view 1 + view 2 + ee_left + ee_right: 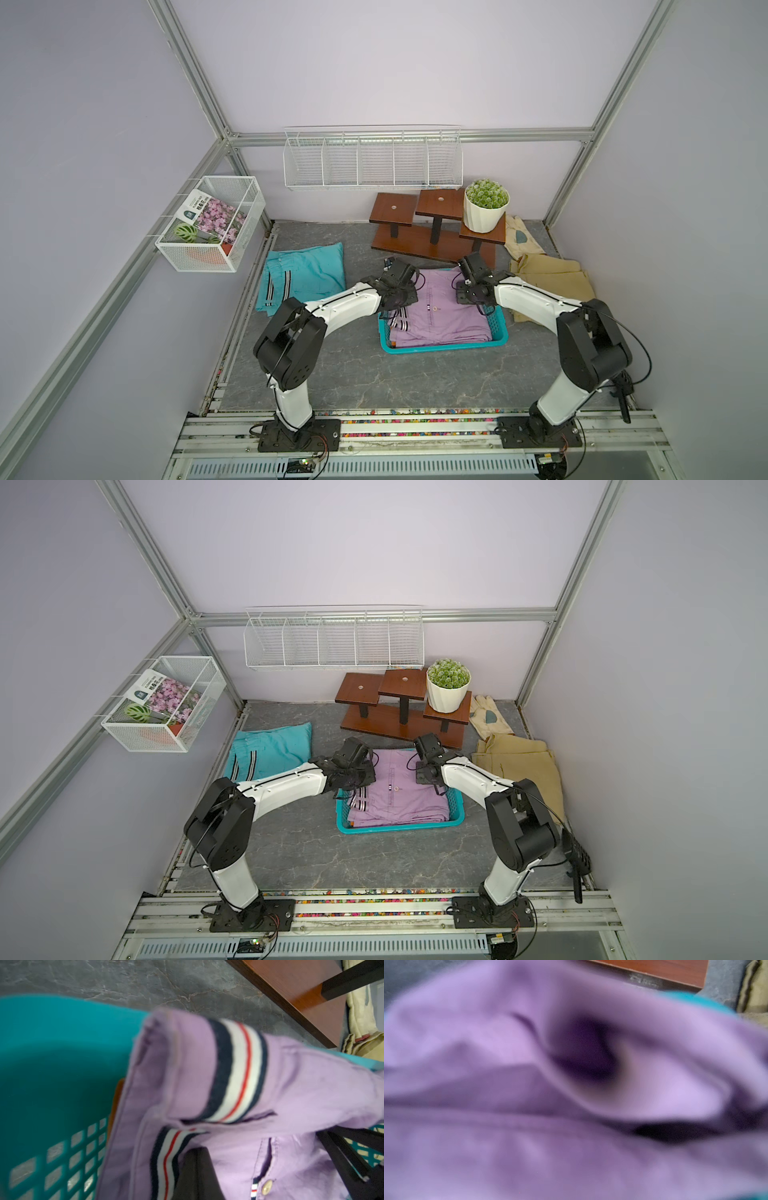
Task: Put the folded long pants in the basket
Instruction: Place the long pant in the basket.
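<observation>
The lilac pants (440,307) (399,789) lie over the teal basket (444,348) (399,828), and their far end hides its far rim. My left gripper (400,307) (197,1159) sits at their left side, open with its dark fingers wide apart by the striped cuff. An orange edge (116,1101) shows beneath the lilac cloth in the basket (52,1053). My right gripper (469,297) (426,777) presses into the pants' right side. Blurred lilac cloth (571,1147) fills the right wrist view and hides its jaws. Teal pants (303,274) lie at the left. Khaki pants (552,282) lie at the right.
A stepped wooden stand (436,245) with a white plant pot (486,208) stands just behind the basket. A cream glove (521,237) lies at the back right. White wire racks hang on the back wall (374,162) and the left wall (212,224).
</observation>
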Tool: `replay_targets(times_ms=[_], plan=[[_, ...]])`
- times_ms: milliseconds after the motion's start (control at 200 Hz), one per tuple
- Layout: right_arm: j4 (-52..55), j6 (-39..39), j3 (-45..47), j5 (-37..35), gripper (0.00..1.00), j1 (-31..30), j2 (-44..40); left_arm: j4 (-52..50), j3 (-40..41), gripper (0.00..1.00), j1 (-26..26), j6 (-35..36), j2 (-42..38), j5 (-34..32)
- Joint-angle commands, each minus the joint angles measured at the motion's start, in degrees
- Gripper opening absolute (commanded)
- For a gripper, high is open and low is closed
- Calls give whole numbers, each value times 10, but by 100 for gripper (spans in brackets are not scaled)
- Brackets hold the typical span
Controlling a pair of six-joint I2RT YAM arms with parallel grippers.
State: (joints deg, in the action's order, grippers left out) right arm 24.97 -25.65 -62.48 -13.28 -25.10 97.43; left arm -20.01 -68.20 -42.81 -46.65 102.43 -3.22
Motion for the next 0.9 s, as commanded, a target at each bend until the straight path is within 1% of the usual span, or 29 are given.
replay_targets(times_ms=[0, 80, 180, 260, 270, 300, 325, 355, 360, 375, 385, 400, 415, 440, 510, 570, 630, 700, 745, 785, 830, 895], plan=[[20, 5, 14, -6, 29, 0, -5, -72, 40, 0, 33, -5, -1, -49], [36, 15, -14, 5, 29, -10, -29, -78, 41, 0, 31, 9, -47, -51], [95, 28, -99, -17, 33, -48, -62, -97, 37, 0, 27, 35, -155, -67], [121, 38, -168, -23, 41, -88, -77, -123, 33, 0, 28, 52, -249, -90], [121, 39, -175, -22, 41, -93, -77, -125, 34, 2, 28, 54, -262, -94], [121, 40, -194, -16, 45, -107, -78, -131, 38, 12, 28, 57, -297, -108], [120, 41, -209, -9, 47, -118, -75, -135, 46, 26, 29, 57, -325, -123], [117, 37, -225, 3, 48, -130, -69, -136, 59, 42, 30, 53, -358, -140], [116, 35, -227, 5, 48, -132, -68, -136, 62, 44, 31, 51, -363, -142], [113, 32, -234, 12, 48, -137, -64, -137, 69, 55, 33, 48, -379, -148], [112, 30, -238, 16, 48, -141, -60, -138, 75, 60, 35, 45, -387, -151], [108, 25, -244, 23, 48, -147, -55, -142, 83, 71, 39, 39, -405, -157], [102, 22, -248, 31, 48, -154, -50, -147, 88, 77, 44, 30, -419, -162], [94, 17, -255, 41, 48, -167, -38, -159, 102, 84, 53, 16, -441, -173], [72, 12, -279, 46, 48, -212, 5, -210, 131, 86, 99, -35, -490, -190], [56, 11, -311, 50, 48, -253, 53, -229, 169, 86, 161, -55, -531, -170], [47, 10, -357, 76, 48, -284, 107, -215, 216, 86, 239, -53, -569, -121], [39, -4, -419, 119, 53, -306, 167, -198, 267, 85, 351, -45, -592, -34], [38, -11, -454, 119, 56, -317, 199, -190, 293, 83, 417, -42, -611, 11], [36, -15, -485, 109, 61, -323, 224, -192, 310, 83, 462, -44, -615, 30], [29, -23, -512, 103, 66, -327, 250, -192, 324, 83, 496, -46, -617, 33], [5, -50, -538, 109, 68, -327, 286, -194, 336, 83, 509, -57, -623, 21]])
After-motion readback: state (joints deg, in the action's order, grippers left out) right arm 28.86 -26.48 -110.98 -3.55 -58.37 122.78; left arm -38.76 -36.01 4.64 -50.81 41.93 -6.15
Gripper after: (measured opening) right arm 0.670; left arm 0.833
